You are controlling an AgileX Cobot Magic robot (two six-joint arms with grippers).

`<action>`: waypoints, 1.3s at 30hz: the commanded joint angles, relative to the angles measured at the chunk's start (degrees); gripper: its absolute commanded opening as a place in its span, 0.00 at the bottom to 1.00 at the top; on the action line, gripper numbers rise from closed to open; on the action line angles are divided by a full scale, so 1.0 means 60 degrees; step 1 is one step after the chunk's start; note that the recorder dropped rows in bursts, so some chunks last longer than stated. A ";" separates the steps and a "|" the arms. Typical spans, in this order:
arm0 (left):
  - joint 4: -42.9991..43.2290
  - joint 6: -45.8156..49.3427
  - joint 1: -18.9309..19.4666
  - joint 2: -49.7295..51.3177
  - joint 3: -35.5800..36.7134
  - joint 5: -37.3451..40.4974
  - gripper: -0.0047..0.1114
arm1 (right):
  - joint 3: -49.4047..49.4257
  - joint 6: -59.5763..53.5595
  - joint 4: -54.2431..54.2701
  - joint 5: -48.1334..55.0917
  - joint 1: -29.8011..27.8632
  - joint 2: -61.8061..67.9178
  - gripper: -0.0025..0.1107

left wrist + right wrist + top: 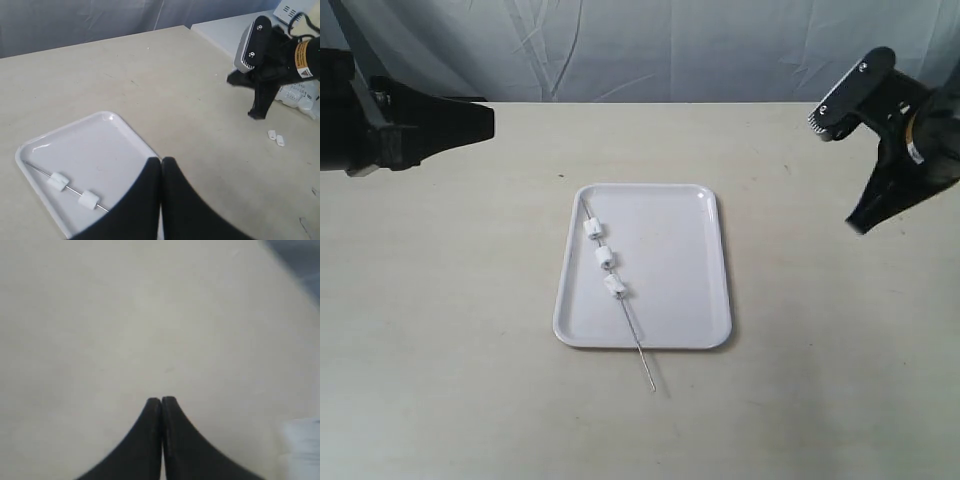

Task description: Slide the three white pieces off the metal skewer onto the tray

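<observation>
Metal skewer diagonal on tray, bare end overhanging near rim; three white pieces on far half; left tool, right tool closed, empty, well apart.

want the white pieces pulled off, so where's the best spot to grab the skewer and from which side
Take the bare tail of the skewer sticking out past the tray's near rim onto the table, coming from above with the jaws across the rod. That end carries none of the white pieces, and the rim seems to prop it up slightly.
</observation>
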 commanded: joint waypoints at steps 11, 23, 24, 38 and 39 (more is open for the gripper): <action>-0.0047 0.0017 -0.0061 0.0023 0.0142 0.0464 0.04 | -0.1494 -0.5503 1.0510 0.2496 0.1980 0.1236 0.08; -0.0282 0.0017 -0.0061 0.0578 0.1522 0.1998 0.04 | -0.2528 -0.2884 1.0699 0.2856 0.4181 0.2788 0.33; -0.0282 0.0017 -0.0061 0.0686 0.1522 0.1814 0.04 | -0.2612 -0.2678 1.0773 0.2856 0.4253 0.3010 0.34; -0.0358 0.0017 -0.0061 0.0822 0.1522 0.1336 0.04 | -0.2612 -0.2174 1.0648 0.1423 0.4278 0.4225 0.34; -0.0376 0.0017 -0.0061 0.0822 0.1522 0.1336 0.04 | -0.2776 -0.2174 1.0572 0.1577 0.4278 0.4177 0.34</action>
